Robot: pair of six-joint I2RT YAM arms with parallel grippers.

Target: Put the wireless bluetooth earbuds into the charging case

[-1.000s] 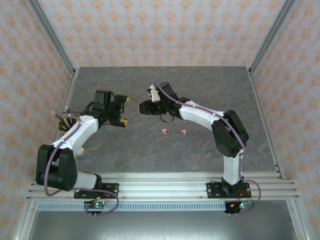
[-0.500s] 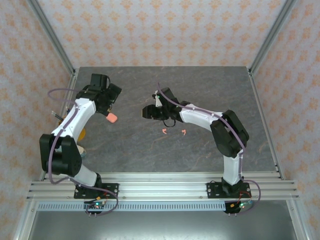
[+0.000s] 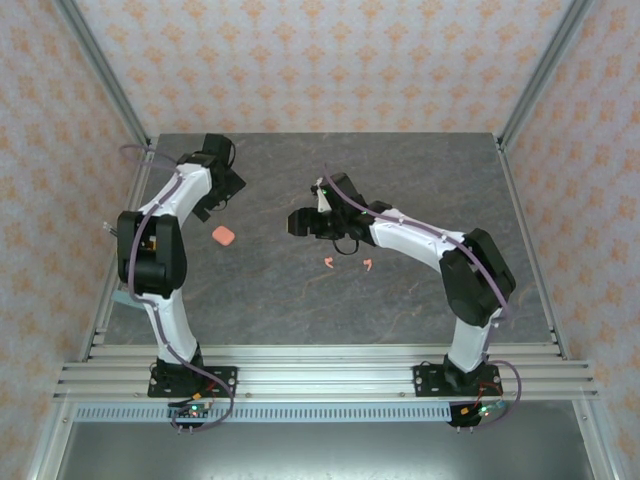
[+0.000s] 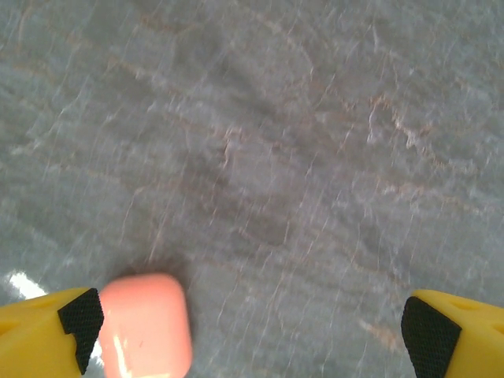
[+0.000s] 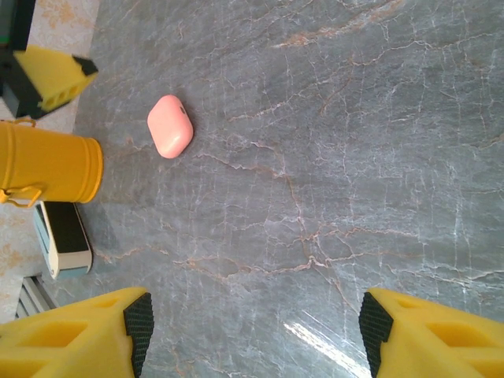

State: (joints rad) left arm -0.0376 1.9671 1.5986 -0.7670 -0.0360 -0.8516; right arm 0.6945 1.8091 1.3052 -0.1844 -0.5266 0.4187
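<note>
A closed coral-pink charging case (image 3: 224,235) lies flat on the grey marble table (image 3: 420,180), left of centre. Two coral-pink earbuds (image 3: 328,261) (image 3: 367,264) lie loose near the middle of the table. My left gripper (image 3: 218,190) hovers just behind the case. It stands open, and the case (image 4: 146,324) lies beside its left fingertip (image 4: 79,319) without being held. My right gripper (image 3: 298,222) is open over bare table, right of the case and behind the earbuds. In the right wrist view the case (image 5: 170,126) lies well ahead of the right gripper (image 5: 252,331).
A yellow cup (image 5: 49,168) and a white-and-black box (image 5: 63,236) stand at the table's left edge. Metal frame posts (image 3: 105,75) rise at the back corners, with patterned walls behind them.
The left arm has swung back toward the far left, uncovering the pink case on the table. The right gripper has shifted slightly.
</note>
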